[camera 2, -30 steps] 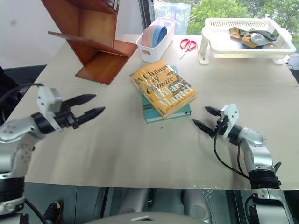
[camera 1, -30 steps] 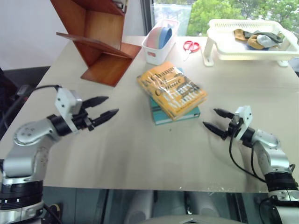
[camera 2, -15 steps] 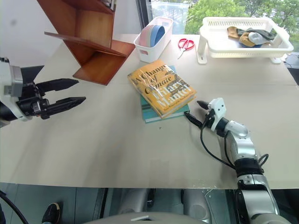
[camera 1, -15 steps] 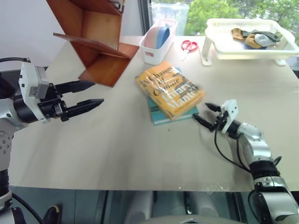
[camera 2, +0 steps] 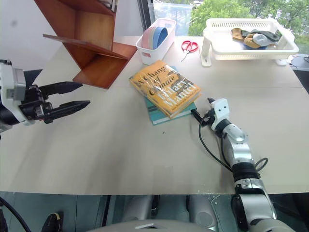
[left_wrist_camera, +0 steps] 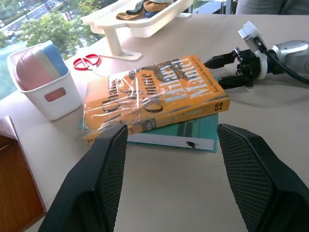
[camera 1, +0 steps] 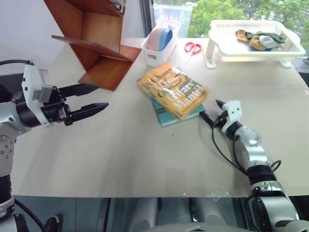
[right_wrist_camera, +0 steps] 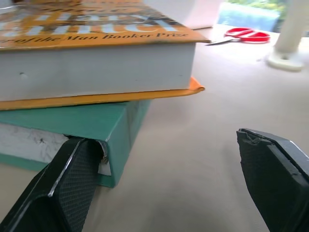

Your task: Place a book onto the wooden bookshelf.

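Head views: left gripper (camera 1: pixel 96 96) hovers level above the table (camera 1: pixel 145 159), fingers parted, empty. Right gripper (camera 2: pixel 203 110), low, reaches the corner of the yellow-orange book (camera 2: pixel 164 87) lying on a teal book (camera 2: pixel 157 115), beside the wooden bookshelf (camera 1: pixel 96 43).

Left wrist view: both books between its spread fingers.

Right wrist view: fingers (right_wrist_camera: pixel 72 188) apart at the teal book's corner, grasping nothing.

The left gripper (camera 1: pixel 99 96) is held raised at the left of the scene, its two black fingers (camera 1: pixel 79 89) parted and pointed to the right, roughly level. The right gripper (camera 2: pixel 202 110) is stretched forward low at the near right, aimed far-left, with its fingers (right_wrist_camera: pixel 72 181) spread apart. Nothing is held between either pair of fingers.
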Tool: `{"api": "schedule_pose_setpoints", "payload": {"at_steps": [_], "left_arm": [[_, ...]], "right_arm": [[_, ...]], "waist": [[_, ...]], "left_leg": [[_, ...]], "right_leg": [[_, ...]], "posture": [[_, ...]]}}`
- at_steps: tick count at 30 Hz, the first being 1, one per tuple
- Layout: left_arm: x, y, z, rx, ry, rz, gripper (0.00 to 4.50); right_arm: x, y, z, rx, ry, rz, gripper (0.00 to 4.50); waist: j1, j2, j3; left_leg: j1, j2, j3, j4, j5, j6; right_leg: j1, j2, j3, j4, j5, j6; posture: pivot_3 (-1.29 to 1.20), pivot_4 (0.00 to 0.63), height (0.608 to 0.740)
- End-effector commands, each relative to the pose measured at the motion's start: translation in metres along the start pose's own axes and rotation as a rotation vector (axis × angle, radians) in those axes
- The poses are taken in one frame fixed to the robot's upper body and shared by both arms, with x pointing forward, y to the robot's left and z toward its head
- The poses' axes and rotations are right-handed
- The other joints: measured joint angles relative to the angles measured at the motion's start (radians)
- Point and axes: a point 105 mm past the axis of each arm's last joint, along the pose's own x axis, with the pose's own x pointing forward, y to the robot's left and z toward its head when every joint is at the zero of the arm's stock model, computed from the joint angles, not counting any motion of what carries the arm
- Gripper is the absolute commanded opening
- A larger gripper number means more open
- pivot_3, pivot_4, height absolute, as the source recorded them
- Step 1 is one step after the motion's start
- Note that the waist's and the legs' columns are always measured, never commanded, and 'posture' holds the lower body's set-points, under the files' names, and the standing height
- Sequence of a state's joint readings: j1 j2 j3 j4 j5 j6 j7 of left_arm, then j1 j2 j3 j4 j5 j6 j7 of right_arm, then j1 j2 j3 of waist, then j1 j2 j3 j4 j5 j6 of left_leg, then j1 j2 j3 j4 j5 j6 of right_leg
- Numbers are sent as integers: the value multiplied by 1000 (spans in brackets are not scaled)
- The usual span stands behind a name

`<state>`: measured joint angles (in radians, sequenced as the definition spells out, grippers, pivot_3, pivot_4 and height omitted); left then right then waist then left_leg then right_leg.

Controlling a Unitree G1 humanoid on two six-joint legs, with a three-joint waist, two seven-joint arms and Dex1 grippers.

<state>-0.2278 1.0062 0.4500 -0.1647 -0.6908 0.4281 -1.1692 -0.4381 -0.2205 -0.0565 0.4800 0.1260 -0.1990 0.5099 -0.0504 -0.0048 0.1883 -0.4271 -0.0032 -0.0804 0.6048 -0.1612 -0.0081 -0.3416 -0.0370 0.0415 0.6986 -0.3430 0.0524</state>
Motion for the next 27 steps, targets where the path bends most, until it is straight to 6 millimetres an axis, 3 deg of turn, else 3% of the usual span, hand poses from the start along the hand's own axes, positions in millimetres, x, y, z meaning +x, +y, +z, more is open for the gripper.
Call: {"api": "schedule_pose_setpoints", "payload": {"at_steps": [1, 7, 21, 24, 27], "left_arm": [[0, 0, 7, 41, -13, 2, 3118], [1, 3, 4, 40, -5, 5, 3118], [6, 4, 1, 39, -3, -8, 3118], [7, 4, -1, 38, 0, -8, 3118], [6, 4, -1, 38, 2, -8, 3118]], "right_arm": [[-2, -9, 0, -4, -3, -98, 4500], [-10, -36, 3, -29, -11, -231, 4500], [-33, -72, 0, -99, 27, -431, 4500], [-33, -73, 2, -61, 8, -438, 4500], [-27, -58, 10, 18, -60, -313, 4500]], "waist": [[-1, 0, 0], [7, 0, 0], [10, 0, 0], [8, 0, 0], [6, 0, 0]], "left_leg": [[1, 1, 1, 0, 0, 0], [1, 4, 4, 0, 0, -1], [-1, 4, 5, -1, 0, -1], [-1, 4, 5, -1, 0, -1], [-1, 4, 5, -2, 0, -1]], "right_leg": [[0, 1, 1, 0, 0, 0], [0, 3, 2, 0, 1, -2], [-2, 3, 2, -1, 1, -2], [-3, 3, 2, -1, 1, -2], [-3, 3, 3, -1, 1, -2]], "posture": [[0, 150, 740], [0, 150, 740], [0, 150, 740], [0, 150, 740], [0, 150, 740]]}}
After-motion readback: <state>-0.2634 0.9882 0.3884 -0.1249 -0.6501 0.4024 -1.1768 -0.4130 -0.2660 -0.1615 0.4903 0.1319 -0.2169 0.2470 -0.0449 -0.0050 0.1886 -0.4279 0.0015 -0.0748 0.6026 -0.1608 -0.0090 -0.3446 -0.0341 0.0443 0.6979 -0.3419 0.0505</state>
